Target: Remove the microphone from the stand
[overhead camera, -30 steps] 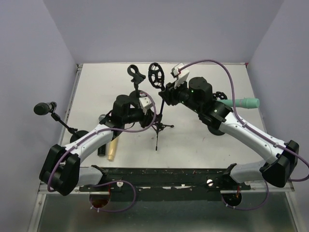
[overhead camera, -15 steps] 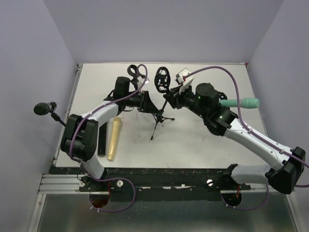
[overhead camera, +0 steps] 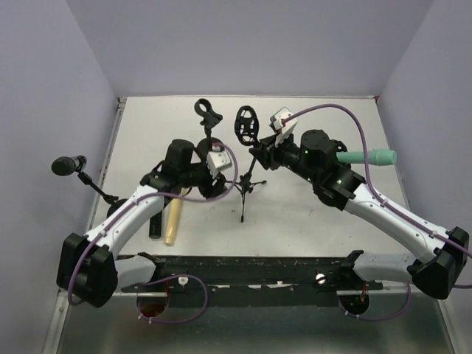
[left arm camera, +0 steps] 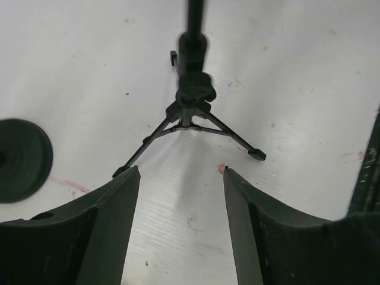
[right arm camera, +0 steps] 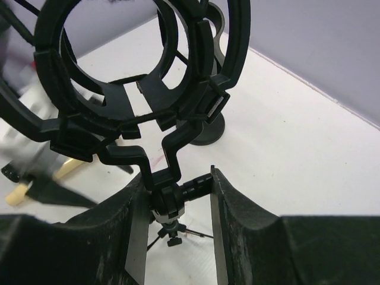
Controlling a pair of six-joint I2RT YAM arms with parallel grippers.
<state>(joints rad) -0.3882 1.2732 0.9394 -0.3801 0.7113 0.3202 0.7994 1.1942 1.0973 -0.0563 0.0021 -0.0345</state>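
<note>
Looking down from the overhead camera, I had my right claw [overhead camera: 259,151] closed on the neck of the thin black metal tripod stand [overhead camera: 242,193], just under its empty black plastic ring-shaped shock mount [overhead camera: 245,124], I judge to steady it. My left claw [overhead camera: 214,171] hovered low beside the pole. The only microphone I saw clipped up was the black mesh-headed microphone [overhead camera: 68,165], well apart at the left edge on a slanted boom stand [overhead camera: 99,190]. A cream tube-shaped microphone [overhead camera: 172,219] lay flat on the white table [overhead camera: 310,221], and a teal cylinder [overhead camera: 369,157] poked out behind my right arm.

From my left wrist, my fingers stood wide apart with nothing between them, aimed at the spindly, matte legs splayed on the scuffed tabletop.

From my right wrist, my pads [right arm camera: 138,196] pinched the swivel joint below the zigzag bracket. The ribbed ring above looked hard and rigid.
</note>
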